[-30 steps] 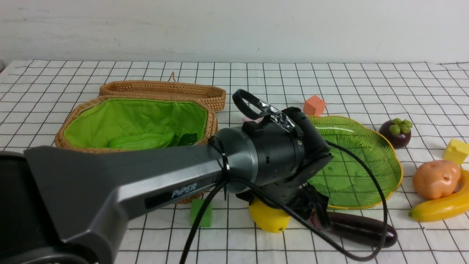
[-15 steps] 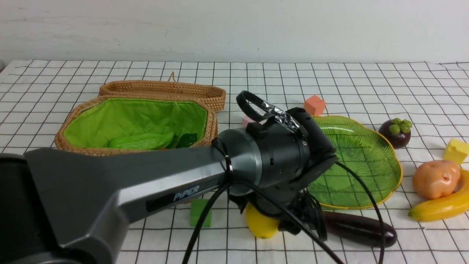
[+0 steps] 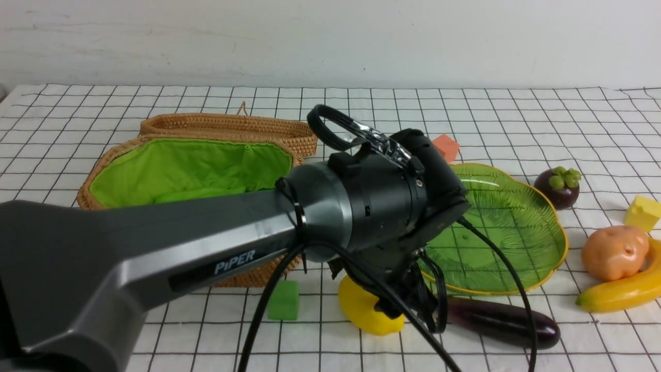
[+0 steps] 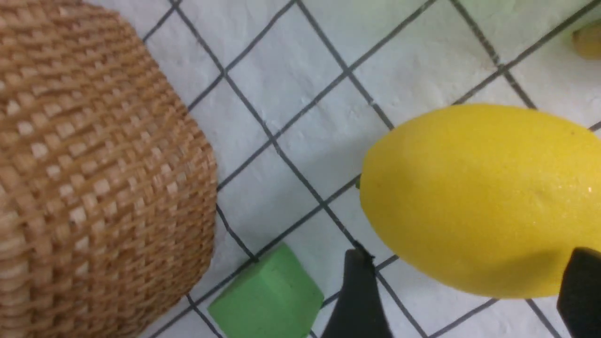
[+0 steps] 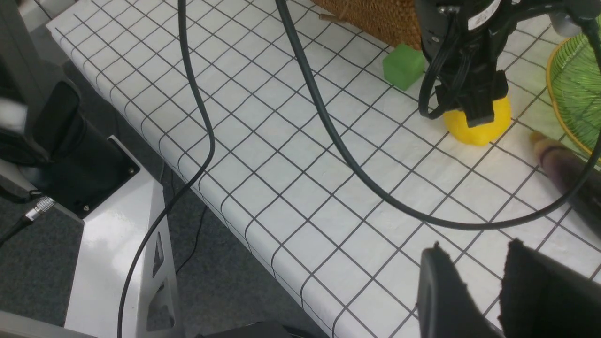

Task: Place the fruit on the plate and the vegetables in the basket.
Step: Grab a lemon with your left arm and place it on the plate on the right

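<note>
Your left jaws stand open on either side of the lemon (image 3: 356, 305), not yet pinching. It lies on the surface (image 3: 516, 113) just in front of the plate (image 3: 516, 222), so the carry looks short. Your right jaws sit slightly apart, empty, near the surface's edge, out of the way.
</note>
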`<action>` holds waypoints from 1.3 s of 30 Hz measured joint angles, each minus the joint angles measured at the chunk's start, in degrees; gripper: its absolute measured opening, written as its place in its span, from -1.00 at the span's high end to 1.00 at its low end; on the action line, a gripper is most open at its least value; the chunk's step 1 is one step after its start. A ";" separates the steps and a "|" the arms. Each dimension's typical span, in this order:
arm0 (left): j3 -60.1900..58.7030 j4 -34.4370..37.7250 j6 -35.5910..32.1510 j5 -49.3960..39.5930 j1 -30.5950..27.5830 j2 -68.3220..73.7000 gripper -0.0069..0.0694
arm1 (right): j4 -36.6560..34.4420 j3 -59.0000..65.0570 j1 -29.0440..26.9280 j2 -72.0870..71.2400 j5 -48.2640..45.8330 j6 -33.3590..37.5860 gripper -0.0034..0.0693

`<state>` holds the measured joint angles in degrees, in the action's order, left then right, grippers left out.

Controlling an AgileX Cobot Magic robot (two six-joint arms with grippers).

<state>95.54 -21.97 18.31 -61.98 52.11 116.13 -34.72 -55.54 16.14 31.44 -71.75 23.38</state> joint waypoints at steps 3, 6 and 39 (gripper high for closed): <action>0.00 -0.32 -4.32 -0.25 0.00 -0.33 -0.55 | 0.00 0.00 0.00 0.00 0.07 0.10 0.31; 0.00 -0.33 -18.31 -2.64 0.00 -0.79 -0.54 | 0.00 0.00 0.00 0.00 0.11 0.10 0.31; 0.00 10.73 21.86 7.26 -6.10 -1.08 -0.86 | -1.11 0.00 0.00 0.00 -0.12 0.36 0.30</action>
<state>95.54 -11.24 40.18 -54.72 46.01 115.06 -35.83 -55.54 16.14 31.44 -71.87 23.75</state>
